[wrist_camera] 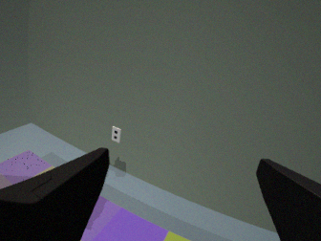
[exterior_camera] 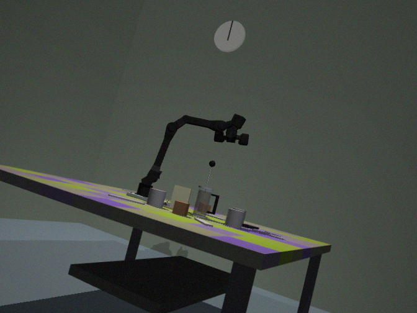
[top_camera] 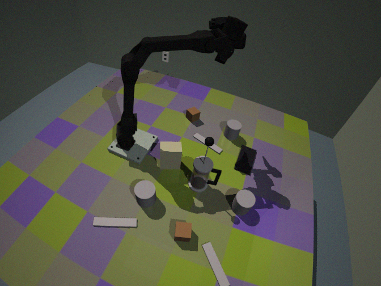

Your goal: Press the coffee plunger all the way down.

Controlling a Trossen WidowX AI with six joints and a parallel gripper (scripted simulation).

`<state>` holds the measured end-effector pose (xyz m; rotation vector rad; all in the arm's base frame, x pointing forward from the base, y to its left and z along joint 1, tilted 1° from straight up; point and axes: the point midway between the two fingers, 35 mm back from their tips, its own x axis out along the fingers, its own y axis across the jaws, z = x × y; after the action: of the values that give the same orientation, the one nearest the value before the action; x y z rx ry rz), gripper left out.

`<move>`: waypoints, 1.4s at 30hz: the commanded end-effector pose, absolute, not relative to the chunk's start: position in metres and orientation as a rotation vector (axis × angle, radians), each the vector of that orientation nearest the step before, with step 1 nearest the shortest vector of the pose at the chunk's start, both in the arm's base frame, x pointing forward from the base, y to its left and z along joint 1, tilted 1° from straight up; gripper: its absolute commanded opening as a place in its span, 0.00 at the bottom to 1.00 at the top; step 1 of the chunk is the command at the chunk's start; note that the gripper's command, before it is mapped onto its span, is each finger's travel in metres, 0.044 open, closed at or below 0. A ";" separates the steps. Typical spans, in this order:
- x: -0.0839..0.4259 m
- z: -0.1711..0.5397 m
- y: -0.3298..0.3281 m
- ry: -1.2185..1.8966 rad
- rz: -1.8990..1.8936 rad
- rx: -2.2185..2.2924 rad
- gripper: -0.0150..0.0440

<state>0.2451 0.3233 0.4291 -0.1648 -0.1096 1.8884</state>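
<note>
Nearest the top camera, a white strip (top_camera: 215, 264) is seen lying on the checkered worktop (top_camera: 55, 221), with an orange cube (top_camera: 182, 231) just behind it and a second white strip (top_camera: 114, 222) off to the left. Further in, two grey cylinders (top_camera: 144, 193) (top_camera: 243, 201) are stood well apart, one on each side.

Between and slightly beyond them, the coffee press (top_camera: 201, 176) is found upright on the worktop, its black handle turned toward the right of the view. Its plunger rod is raised high above the lid, and the black plunger knob (top_camera: 209, 141) is carried at the top of it, untouched. A cream block (top_camera: 170, 154) is stood just beside the press on the left, and a black slab (top_camera: 245, 159) is seen tilted to its right.

Behind the press, a third white strip (top_camera: 207, 142) is laid flat, and a third grey cylinder (top_camera: 232, 129) and a brown cube (top_camera: 193, 113) are placed further back. The arm's grey base plate (top_camera: 144, 143) is fixed to the left of the cream block.

The gripper (exterior_camera: 232, 138) is held high in the air, well above the plunger knob and clear of it. In the wrist view its fingers are shown spread wide with nothing between them, pointed toward the far wall, where a wall socket (wrist_camera: 115, 134) is visible.
</note>
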 end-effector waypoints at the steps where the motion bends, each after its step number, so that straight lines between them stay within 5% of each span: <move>1: 0.247 0.429 0.322 -0.104 1.877 -0.165 0.98; 17: 0.329 0.393 0.151 0.299 0.820 -0.094 1.00; 30: 0.286 0.341 -0.036 0.475 -0.116 0.027 1.00; 42: 0.285 0.279 -0.047 0.479 -0.167 0.034 1.00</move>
<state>0.2849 -0.0445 0.3030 0.0292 0.4693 -0.1554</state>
